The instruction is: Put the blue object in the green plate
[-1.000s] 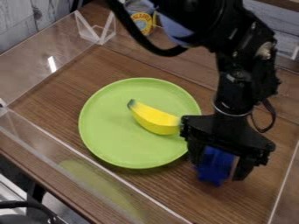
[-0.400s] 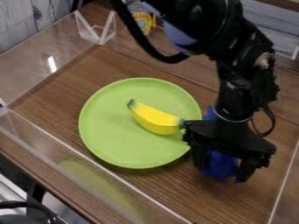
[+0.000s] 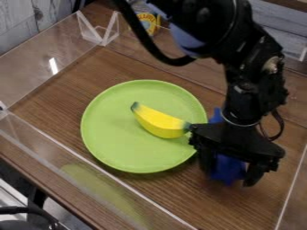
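The blue object (image 3: pixel 223 167) lies on the wooden table just right of the green plate (image 3: pixel 114 135), mostly covered by my hand. My gripper (image 3: pixel 228 169) points straight down over it with its jaws spread wide, one finger on each side of the block. The jaws look open around it rather than pressed on it. A yellow banana (image 3: pixel 159 120) rests on the right half of the plate, close to the gripper's left finger.
Clear acrylic walls (image 3: pixel 48 63) fence the table on the left and front. A clear triangular stand (image 3: pixel 100 30) sits at the back left, with a yellow and blue item (image 3: pixel 149 22) behind the arm.
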Controlling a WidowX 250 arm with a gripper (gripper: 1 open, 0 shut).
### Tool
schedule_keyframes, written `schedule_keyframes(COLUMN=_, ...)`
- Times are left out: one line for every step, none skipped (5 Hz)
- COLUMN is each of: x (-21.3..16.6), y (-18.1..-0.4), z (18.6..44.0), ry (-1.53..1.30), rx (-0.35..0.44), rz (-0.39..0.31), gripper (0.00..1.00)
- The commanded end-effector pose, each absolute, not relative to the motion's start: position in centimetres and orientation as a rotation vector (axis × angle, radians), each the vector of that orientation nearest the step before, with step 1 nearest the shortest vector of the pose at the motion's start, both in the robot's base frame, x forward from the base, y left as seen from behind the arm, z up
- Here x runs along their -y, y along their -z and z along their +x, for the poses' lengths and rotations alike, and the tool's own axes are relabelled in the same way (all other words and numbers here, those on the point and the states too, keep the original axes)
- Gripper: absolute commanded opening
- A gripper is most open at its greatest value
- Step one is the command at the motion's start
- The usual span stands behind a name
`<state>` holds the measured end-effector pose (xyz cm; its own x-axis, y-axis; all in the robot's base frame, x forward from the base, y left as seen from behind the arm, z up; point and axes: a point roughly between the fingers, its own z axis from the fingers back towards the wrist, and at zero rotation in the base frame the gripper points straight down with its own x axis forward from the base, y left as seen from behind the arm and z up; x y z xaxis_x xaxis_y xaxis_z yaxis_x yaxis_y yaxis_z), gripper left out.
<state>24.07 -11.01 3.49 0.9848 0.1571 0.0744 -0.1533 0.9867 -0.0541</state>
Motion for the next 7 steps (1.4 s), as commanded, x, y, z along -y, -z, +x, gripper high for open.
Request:
schedule_keyframes(x=11.33, y=-4.15, z=24.58, ry=-0.150, rx=0.113, rz=-0.053, gripper=1.00)
schedule_keyframes(x=11.30, y=-3.75, z=24.77, ry=-0.153, rx=0.116, rz=-0.054, gripper=0.00)
schedule_keyframes(x=11.22, y=-3.54, z=24.91, ry=-0.153, rx=0.117, rz=-0.054, gripper=0.00)
schedule_keyframes(x=11.13, y=-3.43, z=25.01, ry=-0.150, rx=0.118, rz=-0.053, gripper=0.00)
schedule_keyframes(x=11.03, y=-3.35, z=25.11, ry=-0.146, rx=0.119, rz=-0.052, gripper=0.00)
schedule_keyframes(x=10.92, y=-3.30, z=25.20, ry=-0.142, rx=0.119, rz=-0.050, gripper=0.00)
schedule_keyframes(x=10.81, y=-3.27, z=25.28, ry=-0.136, rx=0.119, rz=-0.048, gripper=0.00)
